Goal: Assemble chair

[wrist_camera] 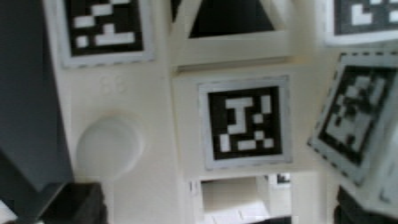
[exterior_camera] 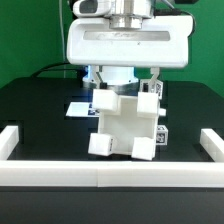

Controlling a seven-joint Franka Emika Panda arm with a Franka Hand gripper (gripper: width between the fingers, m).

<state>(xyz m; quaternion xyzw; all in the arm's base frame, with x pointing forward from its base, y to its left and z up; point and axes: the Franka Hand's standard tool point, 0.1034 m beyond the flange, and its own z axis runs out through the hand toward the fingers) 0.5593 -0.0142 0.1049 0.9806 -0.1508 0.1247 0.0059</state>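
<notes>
White blocky plastic chair [exterior_camera: 127, 125] stands part-built on the black counter [exterior_camera: 40, 120], its long axis running up and down with a slight lean. Two chunky feet rest on the surface at the bottom, and a squarish block juts out near the top toward the exterior view's left. Its faces bearing black-and-white square tags [exterior_camera: 151, 101] turn toward the exterior view's right.

The arm's two-finger end effector [exterior_camera: 126, 80] hangs right over the top of the chair, under a wide white gripper body [exterior_camera: 127, 42]. The wrist view is filled by tagged white pieces [wrist_camera: 244, 122] at very close range. The fingers stand wide open.

The long white rail [exterior_camera: 100, 178] bordering the counter lies just in front of the feet. Bare black surface opens to either side. The marker board [exterior_camera: 77, 108] lies behind, toward the exterior view's left.
</notes>
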